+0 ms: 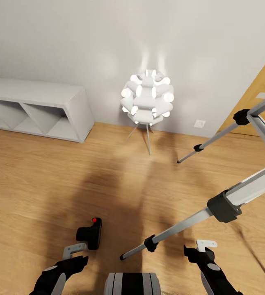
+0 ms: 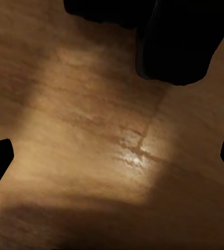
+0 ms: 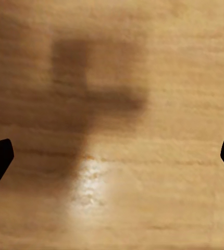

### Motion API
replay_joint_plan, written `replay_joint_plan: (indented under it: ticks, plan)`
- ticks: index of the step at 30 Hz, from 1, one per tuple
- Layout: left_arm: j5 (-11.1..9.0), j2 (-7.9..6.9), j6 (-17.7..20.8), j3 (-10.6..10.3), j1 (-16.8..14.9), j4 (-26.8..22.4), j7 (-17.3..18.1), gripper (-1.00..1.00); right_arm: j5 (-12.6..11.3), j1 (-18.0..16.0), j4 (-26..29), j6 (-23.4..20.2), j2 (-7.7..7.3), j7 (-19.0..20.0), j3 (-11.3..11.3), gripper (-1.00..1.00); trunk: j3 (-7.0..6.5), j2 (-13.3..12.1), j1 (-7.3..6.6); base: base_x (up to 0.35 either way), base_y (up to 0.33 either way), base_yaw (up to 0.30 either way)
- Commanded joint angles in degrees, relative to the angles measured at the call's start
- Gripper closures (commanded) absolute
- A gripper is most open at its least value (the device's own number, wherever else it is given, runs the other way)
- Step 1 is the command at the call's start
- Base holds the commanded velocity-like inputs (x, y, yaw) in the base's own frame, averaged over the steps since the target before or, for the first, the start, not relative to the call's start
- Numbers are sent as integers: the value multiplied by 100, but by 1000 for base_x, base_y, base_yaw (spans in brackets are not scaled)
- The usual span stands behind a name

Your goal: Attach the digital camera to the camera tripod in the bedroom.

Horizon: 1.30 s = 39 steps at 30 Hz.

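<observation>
step: grab camera [image 1: 90, 232] off floor [image 1: 46, 184] | left claw [image 1: 76, 253] open, empty, just short | right claw [image 1: 202, 248] open, empty | tip: lower squarely, avoid tripod [image 1: 222, 205] leg

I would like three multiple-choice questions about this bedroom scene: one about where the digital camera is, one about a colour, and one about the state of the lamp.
1. Where does the digital camera lie?
A. on the wood floor near the left gripper
B. on the white shelf
C. on the tripod head

2. What colour is the spot on top of the camera?
A. green
B. red
C. blue

3. What state is the white lamp in?
A. switched off
B. tipped over
C. lit

Answers:
1. A, it sits on the floor just ahead of the left gripper.
2. B, a red dot shows on its upper end.
3. C, its tubes glow and it stands on its thin legs.
</observation>
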<state>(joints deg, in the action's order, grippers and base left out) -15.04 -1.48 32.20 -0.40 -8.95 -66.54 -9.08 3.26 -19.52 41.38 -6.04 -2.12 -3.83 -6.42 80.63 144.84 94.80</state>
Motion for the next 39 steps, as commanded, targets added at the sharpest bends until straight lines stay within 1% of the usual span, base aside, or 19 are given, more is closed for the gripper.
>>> replay_joint_plan:
  ticks: [1, 2, 9, 21, 30, 35, 39]
  plan:
    - [-61, -2, 24, -4, -1, -8, -41, -100, 34, 0, 11, -38, 1, -12, 0, -100, 4, 2, -1, 0, 0, 0]
    - [-61, -2, 24, -4, -1, -8, -41, -100, 34, 0, 11, -38, 1, -12, 0, -100, 4, 2, -1, 0, 0, 0]
    - [-62, -2, 24, -4, -1, -8, -40, -100, 34, 0, 11, -39, -5, -12, -3, -100, 159, 11, 17, 0, 0, 0]
    - [-63, -2, 24, -3, -1, -11, -33, -100, 36, 0, 41, -37, -11, -8, 6, -100, 159, 11, 17, 0, 0, 0]
    - [-68, -2, 24, -4, -1, -9, -39, -100, 104, 1, 105, -42, 2, -1, 46, -100, 159, 11, 17, 0, 0, 0]
    - [-69, -2, 24, -6, -1, -8, -41, -100, 107, 1, 118, -51, -24, 6, 21, -100, 159, 11, 17, 0, 0, 0]
    - [-65, -2, 24, -6, -1, -8, -41, -100, 106, 1, 123, -55, -31, -87, 17, -100, 159, 11, 17, 0, 0, -63]
